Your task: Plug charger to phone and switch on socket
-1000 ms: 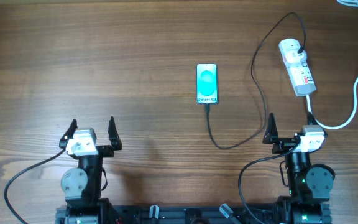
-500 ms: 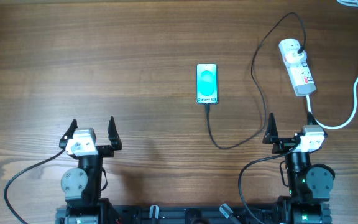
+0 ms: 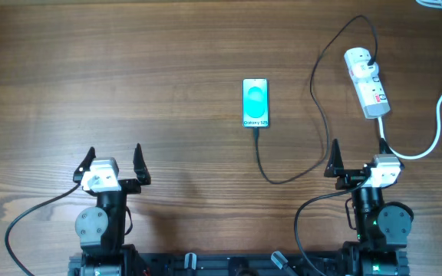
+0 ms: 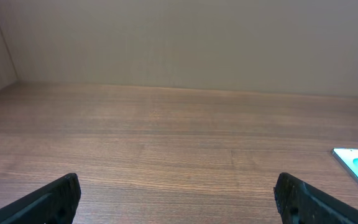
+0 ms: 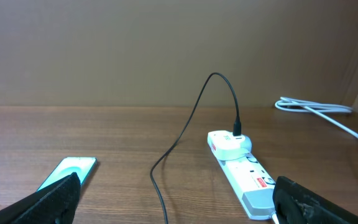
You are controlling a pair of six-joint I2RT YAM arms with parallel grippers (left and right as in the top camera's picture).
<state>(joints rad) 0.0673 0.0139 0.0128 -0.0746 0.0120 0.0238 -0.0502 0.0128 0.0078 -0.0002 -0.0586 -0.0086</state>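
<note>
Overhead: straight down on the whole table (image 3: 144,69), near edge at frame bottom. Both wrist cams sit low by the near edge, facing the far edge. All three share the phone (image 3: 256,103); right wrist and overhead also share the socket (image 3: 367,86).

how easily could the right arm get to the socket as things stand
Probably yes: the socket lies just ahead of the open right gripper, nothing standing between; only its thick white cord trails close by.

phone (image 3: 256,103) ×1 | charger cable (image 3: 311,86) ×1 | power strip (image 3: 367,83) ×1 | thick white cord (image 3: 439,119) ×1 | grippers ×2: left gripper (image 3: 113,159), right gripper (image 3: 357,157)
</note>
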